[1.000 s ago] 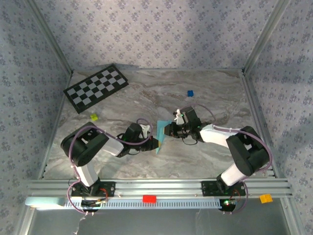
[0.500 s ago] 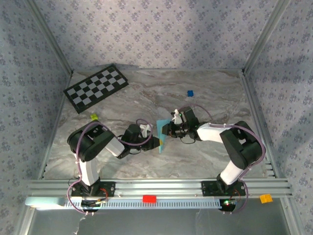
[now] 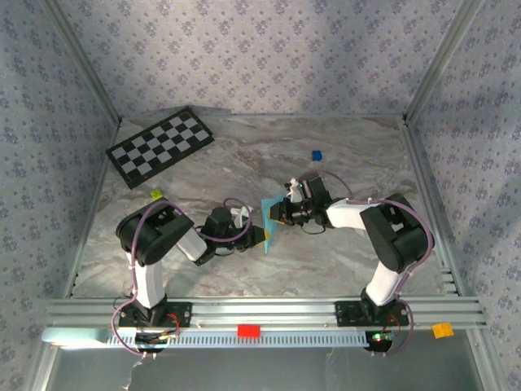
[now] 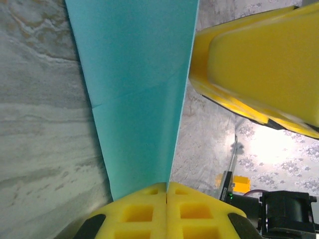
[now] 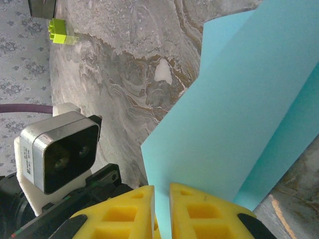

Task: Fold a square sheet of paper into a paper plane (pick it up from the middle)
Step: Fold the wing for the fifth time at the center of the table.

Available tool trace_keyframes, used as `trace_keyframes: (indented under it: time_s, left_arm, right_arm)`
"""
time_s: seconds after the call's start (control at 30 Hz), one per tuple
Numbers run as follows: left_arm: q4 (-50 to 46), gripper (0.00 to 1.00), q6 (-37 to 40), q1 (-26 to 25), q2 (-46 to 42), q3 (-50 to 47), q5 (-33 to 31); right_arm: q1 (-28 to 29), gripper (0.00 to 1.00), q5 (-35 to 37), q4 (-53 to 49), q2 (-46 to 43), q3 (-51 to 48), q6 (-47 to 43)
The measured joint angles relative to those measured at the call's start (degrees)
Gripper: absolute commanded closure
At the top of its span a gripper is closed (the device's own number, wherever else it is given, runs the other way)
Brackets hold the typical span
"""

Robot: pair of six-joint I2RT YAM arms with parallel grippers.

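- Folded sheet of paper point(image 3: 269, 221) stands on edge mid-table, between both arms.
- Left gripper point(image 4: 167, 185) is pinched on its narrow end; right gripper point(image 5: 161, 187) is partly open at another edge.
- Bare table point(image 3: 244, 159) all round; checkerboard point(image 3: 160, 146) well apart.

This is a robotics lab test cell. The left arm point(image 3: 159, 236) and right arm point(image 3: 395, 236) are bolted to an aluminium rail point(image 3: 260, 309) fronting a marble-patterned surface point(image 3: 244, 155). Metal-framed wallpapered panels point(image 3: 260, 57) enclose it, and a checkerboard point(image 3: 160, 145) lies flat.
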Motion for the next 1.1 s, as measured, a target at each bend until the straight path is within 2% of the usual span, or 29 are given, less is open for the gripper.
trace_keyframes:
  time_s: [0.47,1.1]
  left_arm:
    - [0.8,1.0,-3.2,0.3,0.4,-0.3,-1.0]
    - [-5.6,1.0,-4.0,1.0,0.0,1.9,0.6]
  right_arm:
    - [-1.1,0.84,-2.6,0.0,3.1,1.7,-0.5]
    - [-1.1,0.84,-2.1,-2.3,3.9,3.0,-1.5]
